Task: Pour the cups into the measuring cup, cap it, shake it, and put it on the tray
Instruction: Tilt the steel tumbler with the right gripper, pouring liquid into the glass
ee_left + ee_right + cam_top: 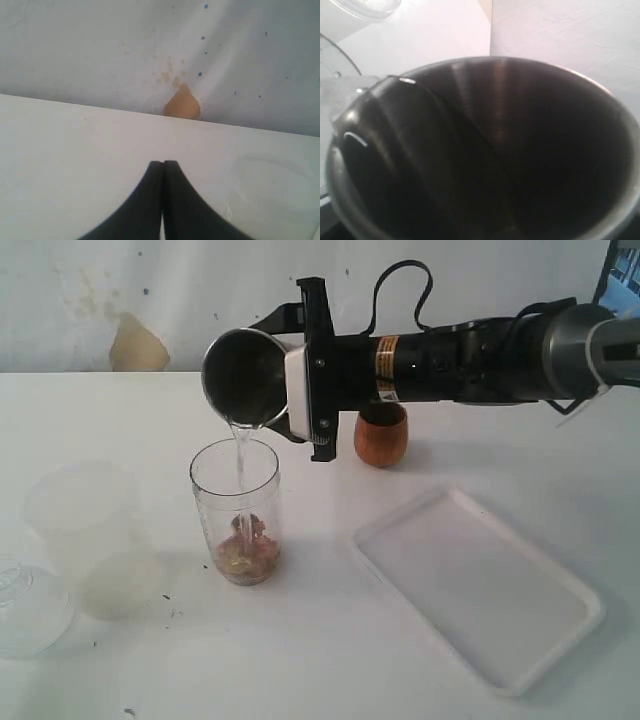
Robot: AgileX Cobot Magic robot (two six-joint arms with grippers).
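My right gripper [292, 370] is shut on the steel tumbler [245, 375], which is tipped on its side with its mouth facing down and left. A thin clear stream [240, 455] falls from its lip into the measuring cup [236, 510], which stands upright with brown bits at its bottom. The right wrist view looks straight into the tumbler's dark inside [485, 150]. The wooden cup [380, 440] stands upright behind the arm. The cap [25, 605] lies at the far left front. The tray [480, 585] lies to the right front. My left gripper [163, 164] is shut and holds nothing.
A wide frosted plastic cup [90, 535] stands left of the measuring cup, close to the cap. The white wall at the back has a brown patch [135, 345]. My right arm [480, 355] stretches in from the right above the table.
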